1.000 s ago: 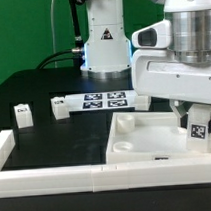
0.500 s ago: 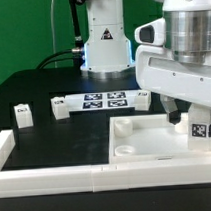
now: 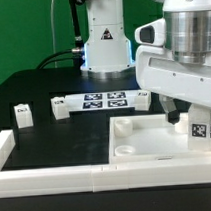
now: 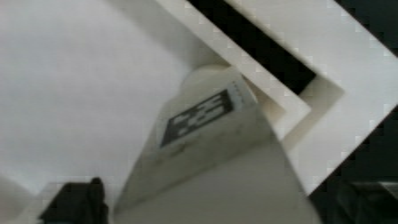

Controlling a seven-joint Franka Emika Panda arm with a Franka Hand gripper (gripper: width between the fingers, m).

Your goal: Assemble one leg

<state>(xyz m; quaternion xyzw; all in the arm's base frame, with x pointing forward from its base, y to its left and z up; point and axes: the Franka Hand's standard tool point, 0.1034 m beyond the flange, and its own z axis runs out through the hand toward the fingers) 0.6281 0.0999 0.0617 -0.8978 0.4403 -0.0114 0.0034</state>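
My gripper is open around a white leg with a black-and-white marker on its face. It holds the leg upright over the exterior view's right part of the large flat white panel with round corner sockets. In the wrist view the leg fills the middle between my dark fingertips, with the panel behind it. A second leg stands on the black table at the exterior view's left. Whether the first leg's lower end touches the panel is hidden.
The marker board lies behind the panel, with a small white block at its left end. A white rail runs along the table's front edge. The robot base stands at the back.
The gripper has opened around the leg since one second ago. Nothing visibly moved in the last half second.
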